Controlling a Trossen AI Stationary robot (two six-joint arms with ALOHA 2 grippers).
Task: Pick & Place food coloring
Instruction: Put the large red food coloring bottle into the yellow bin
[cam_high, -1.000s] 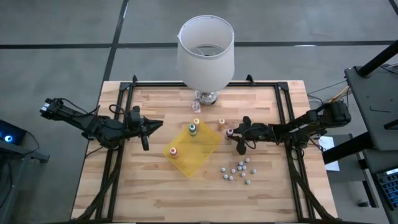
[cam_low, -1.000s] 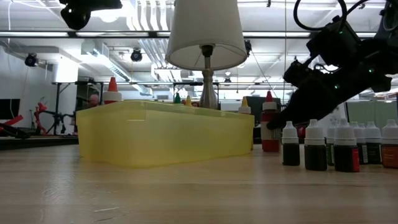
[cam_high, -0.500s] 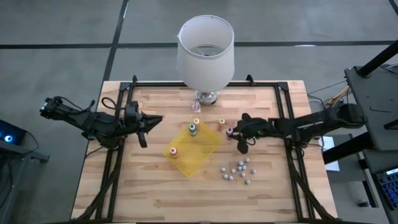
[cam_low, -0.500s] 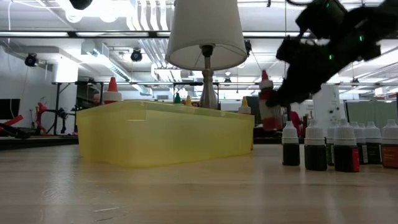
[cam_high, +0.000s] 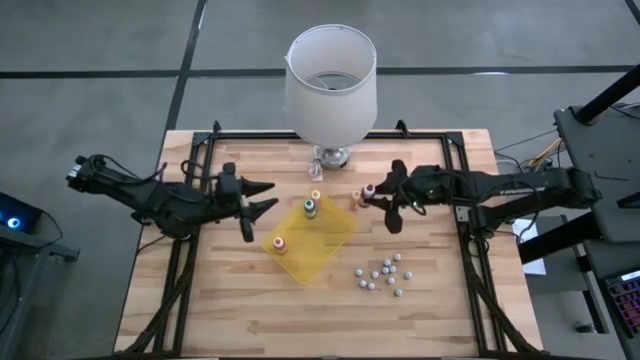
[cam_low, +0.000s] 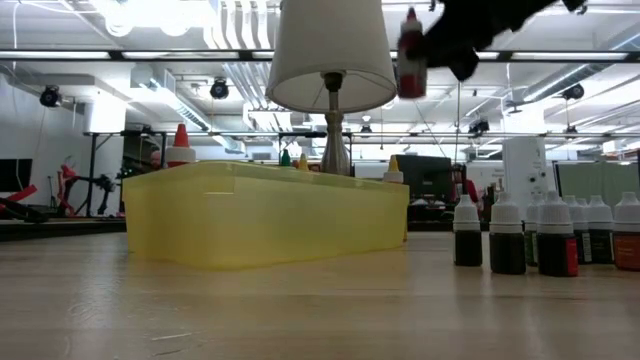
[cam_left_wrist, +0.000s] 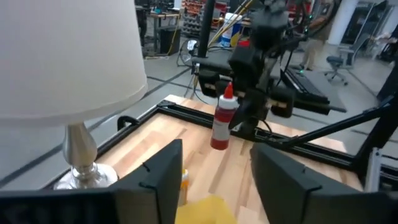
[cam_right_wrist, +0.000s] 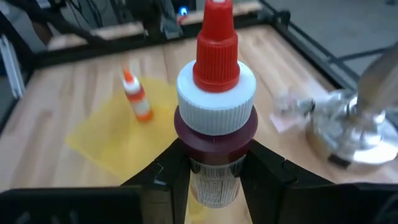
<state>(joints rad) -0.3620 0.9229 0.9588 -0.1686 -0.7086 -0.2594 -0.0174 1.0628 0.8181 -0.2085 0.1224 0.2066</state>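
The red-capped food coloring bottle sat upright between the right gripper's fingers, pinched around the middle of its dark red body. It had a pale label band, a ribbed white collar and a tapering red nozzle cap. In the low view it hung well clear of the table, up beside the lampshade, so it was being carried. Seen from above, it lay to the right of the lamp base and the yellow tray, close to a cream-capped bottle standing just past the tray's edge.

The hold looked narrow and near the bottle's middle, so a quick swing could have tipped the bottle in the fingers or let it slip, and it would likely have toppled on landing. The carry path ran near the lampshade and the cream-capped bottle; a low or wide pass could have knocked either. On the tray stood an orange-capped bottle, a green one and a yellow one; a careless set-down among them might have bowled one over.

The left gripper hovered on the tray's far side, its fingers spread wide and empty, close enough to crowd a placement there.
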